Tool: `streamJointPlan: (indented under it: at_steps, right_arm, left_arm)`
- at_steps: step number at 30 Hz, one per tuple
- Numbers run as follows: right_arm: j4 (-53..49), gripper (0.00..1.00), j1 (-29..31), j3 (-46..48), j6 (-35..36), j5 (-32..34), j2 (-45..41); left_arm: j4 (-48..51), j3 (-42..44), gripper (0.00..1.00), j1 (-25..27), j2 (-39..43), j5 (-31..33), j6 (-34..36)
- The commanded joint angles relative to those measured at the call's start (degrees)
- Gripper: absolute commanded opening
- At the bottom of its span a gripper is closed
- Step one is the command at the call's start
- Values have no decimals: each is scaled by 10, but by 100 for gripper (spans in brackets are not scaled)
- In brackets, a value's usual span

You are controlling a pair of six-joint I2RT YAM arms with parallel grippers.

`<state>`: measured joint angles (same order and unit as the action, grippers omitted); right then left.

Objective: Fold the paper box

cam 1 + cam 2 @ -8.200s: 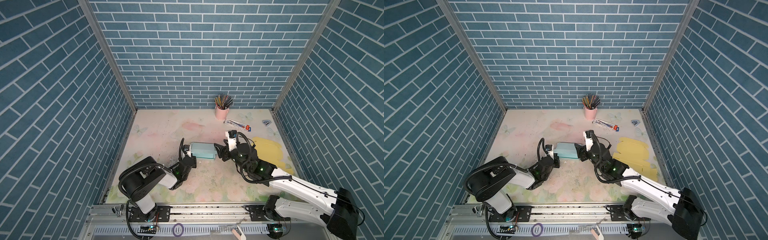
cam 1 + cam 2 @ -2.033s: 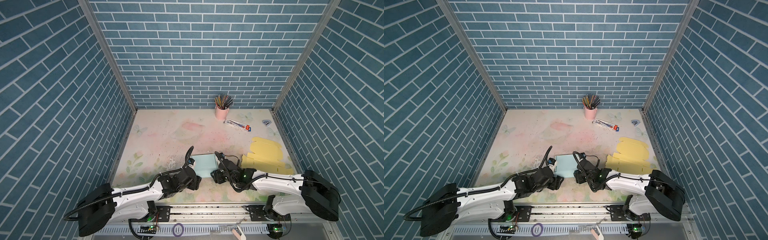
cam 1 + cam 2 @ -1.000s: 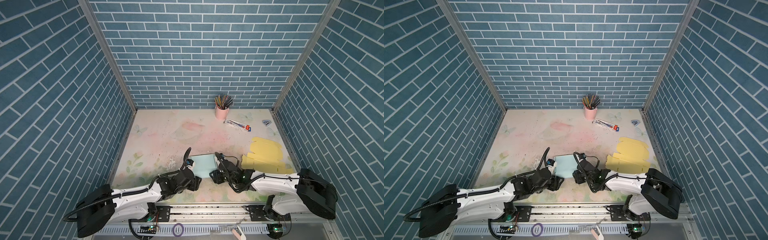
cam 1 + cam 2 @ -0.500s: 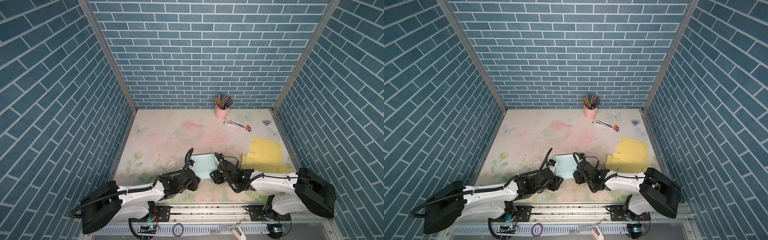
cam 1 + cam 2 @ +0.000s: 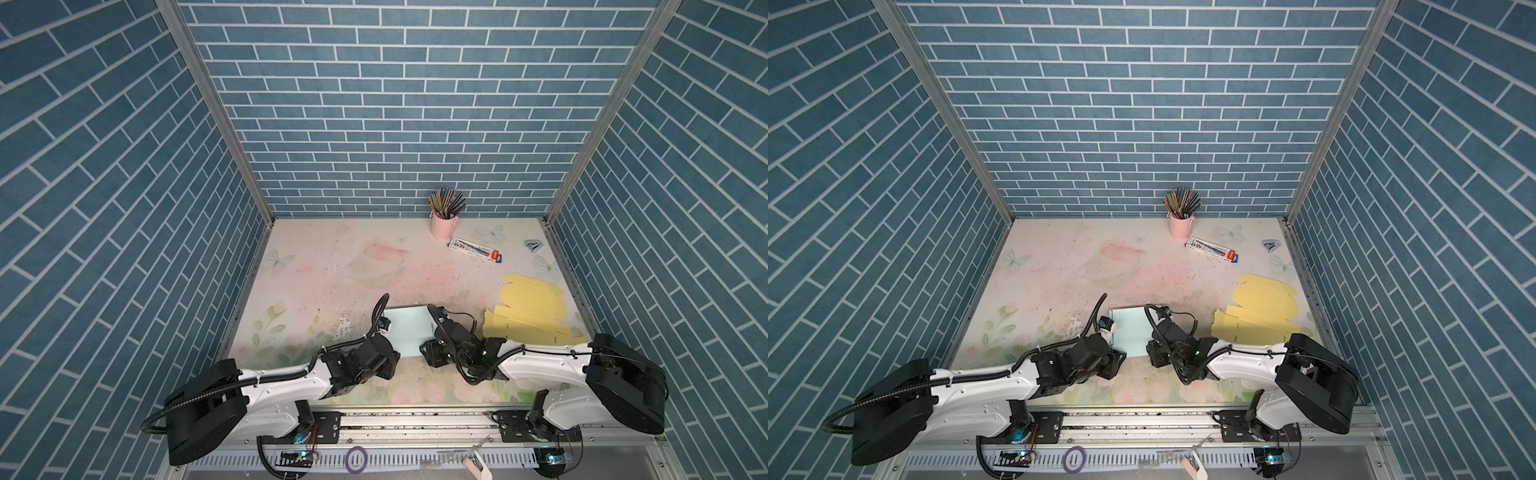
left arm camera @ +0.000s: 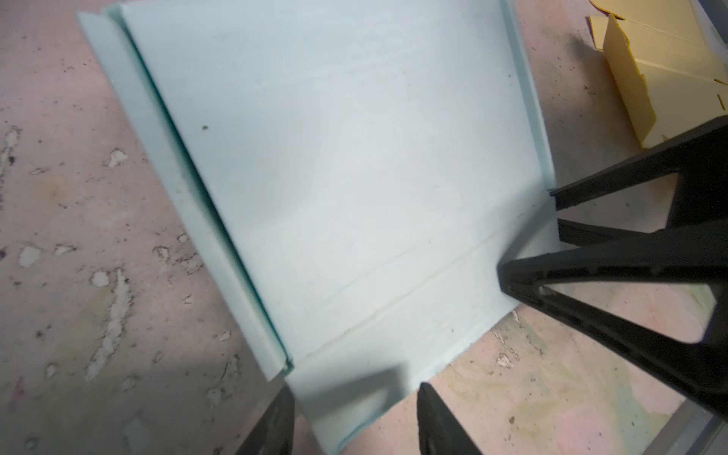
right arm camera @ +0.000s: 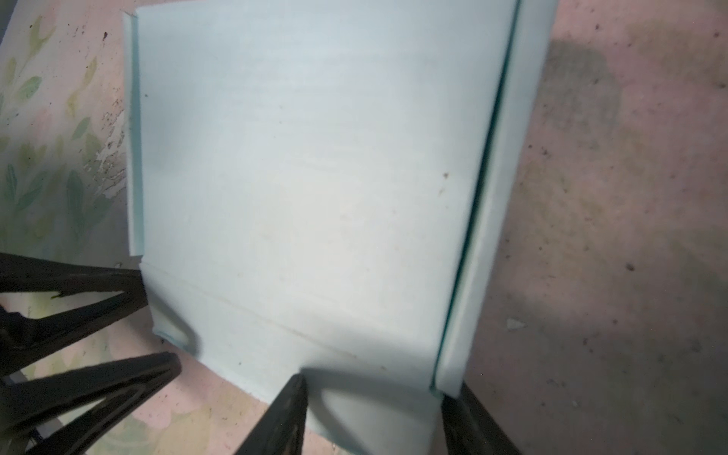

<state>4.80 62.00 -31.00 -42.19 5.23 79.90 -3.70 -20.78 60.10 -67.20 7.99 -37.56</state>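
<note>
The pale blue paper box lies flat near the table's front edge, with narrow side flaps folded in. My left gripper is at its near left corner. In the left wrist view its jaws stand apart, astride the box's near flap. My right gripper is at the near right corner. Its jaws also stand apart, one finger over the flap and one beside the folded side edge. Each wrist view shows the other gripper's black fingers at the opposite corner.
Flat yellow cardboard sheets lie to the right of the box, close to the right arm. At the back stand a pink cup of pencils, a long pencil packet and a small blue object. Brick-patterned walls enclose the table.
Since eight seconds ago the box and both grippers have come forward to the table's front edge. Over the last second both arms have barely shifted.
</note>
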Motion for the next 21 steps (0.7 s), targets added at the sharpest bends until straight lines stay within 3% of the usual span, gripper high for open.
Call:
streamJointPlan:
  at_steps: [1, 12, 21]
  right_arm:
    - [28, 55, 4, -16, -8, -12, 11]
    - [20, 54, 0, -15, -5, 13, 26]
    - [-15, 54, -1, -29, 6, 17, -5]
  left_arm:
    - [-36, -12, 51, -5, -6, 7, 8]
    - [-59, -13, 48, -50, -28, -1, 46]
    - [-65, -11, 47, -53, -38, 4, 55]
